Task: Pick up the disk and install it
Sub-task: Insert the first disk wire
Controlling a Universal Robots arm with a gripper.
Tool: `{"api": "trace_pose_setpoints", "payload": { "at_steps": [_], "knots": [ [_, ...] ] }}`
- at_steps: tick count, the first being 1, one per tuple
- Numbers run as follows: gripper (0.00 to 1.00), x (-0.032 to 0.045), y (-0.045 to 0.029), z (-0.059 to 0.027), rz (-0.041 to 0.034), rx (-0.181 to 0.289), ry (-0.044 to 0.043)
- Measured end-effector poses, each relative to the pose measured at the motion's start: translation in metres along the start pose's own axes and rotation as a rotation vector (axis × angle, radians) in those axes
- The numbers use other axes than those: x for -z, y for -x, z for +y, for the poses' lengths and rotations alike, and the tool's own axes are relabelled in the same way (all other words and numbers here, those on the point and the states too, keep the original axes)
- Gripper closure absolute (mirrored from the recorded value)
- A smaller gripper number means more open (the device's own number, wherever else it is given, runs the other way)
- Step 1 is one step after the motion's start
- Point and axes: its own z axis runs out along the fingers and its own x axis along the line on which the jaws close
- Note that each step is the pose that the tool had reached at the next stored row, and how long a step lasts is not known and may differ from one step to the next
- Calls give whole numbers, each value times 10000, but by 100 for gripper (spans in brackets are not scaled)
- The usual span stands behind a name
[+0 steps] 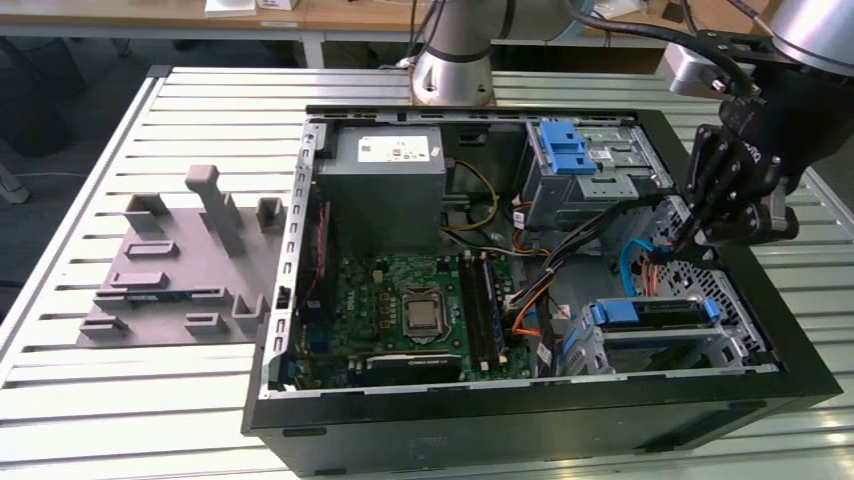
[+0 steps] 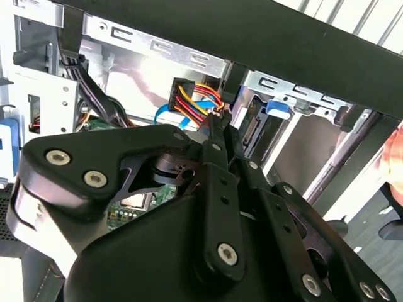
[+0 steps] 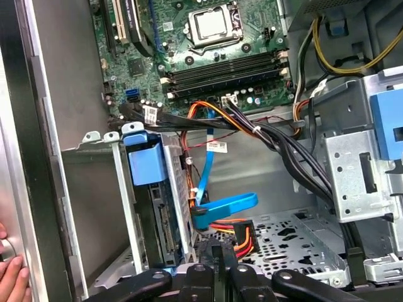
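Hanging inside the open computer case [image 1: 534,420], the black tool [image 1: 687,238] has its fingers [image 3: 216,261] pinched almost together on a small plug with red, yellow and orange wires [image 3: 239,234]. The disk [image 1: 650,313] is not in the tool. It sits in the metal cage [image 1: 727,350] just beside the tool, blue frame up. A hand [image 3: 11,277] touches the case's outside.
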Motion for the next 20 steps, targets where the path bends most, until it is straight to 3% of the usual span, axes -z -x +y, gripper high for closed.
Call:
{"api": "trace_pose_setpoints", "payload": {
  "at_steps": [13,20],
  "knots": [
    [84,-14,-136,11,-9,462,-71],
    [84,-29,-142,11,-14,1455,-163]
  ]
}}
